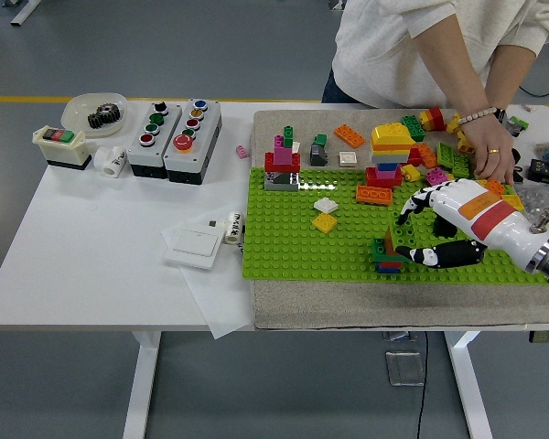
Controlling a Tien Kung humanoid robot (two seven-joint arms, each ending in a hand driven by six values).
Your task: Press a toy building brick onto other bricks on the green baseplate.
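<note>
The green baseplate (293, 238) lies on a grey mat. Near its front right stands a low stack (382, 259) of green, red and blue bricks with a brown piece on top. My right hand (408, 236), white with orange bands and black fingers, reaches in from the right. Its fingers curl above and its thumb (432, 256) below a light green brick (403, 240), held right at the stack's top. Whether the brick touches the stack is unclear. A person's hand (490, 154) rests among loose bricks behind my hand.
On the plate stand a pink-red tower (282, 163), a yellow-orange tower (389, 151), an orange brick (373, 195) and white and yellow flat bricks (326, 215). Left of the mat are button boxes (174, 128), a switch plate (194, 245) and a bowl (96, 112).
</note>
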